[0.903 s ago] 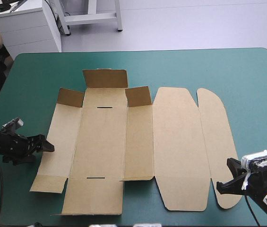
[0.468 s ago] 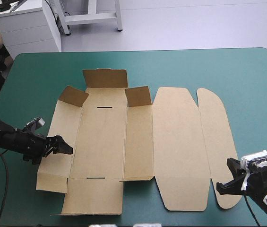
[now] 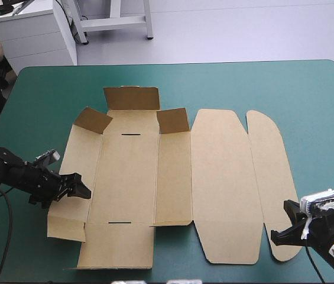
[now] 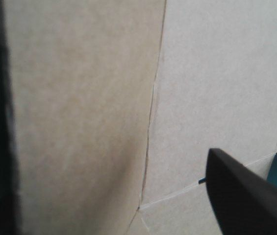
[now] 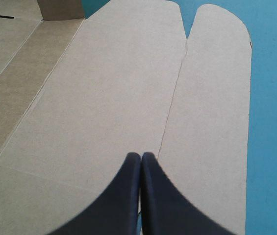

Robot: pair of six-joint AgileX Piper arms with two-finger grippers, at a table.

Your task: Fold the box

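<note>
The brown box (image 3: 172, 177) lies as a cut sheet on the teal-green cover, with its three far flaps standing up a little. My left gripper (image 3: 79, 190) is at the box's left side panel, whose outer edge is slightly lifted. In the left wrist view the board (image 4: 202, 73) fills the picture, and one black finger (image 4: 246, 196) stands off to the side, open. My right gripper (image 3: 279, 234) rests at the near end of the rounded lid flap. In its own view its fingers meet in a pointed arch (image 5: 141, 156) over the board (image 5: 104, 98), shut on nothing.
A broad strip of teal-green cover (image 3: 243, 83) lies between the box and the table's far edge, and more lies to the right of the lid flap (image 3: 323, 154). The box's near edge is close to the table's front.
My left gripper has moved right from the bare cover onto the left side panel. That panel's outer edge has risen and shifted inward. The right arm has stayed put.
</note>
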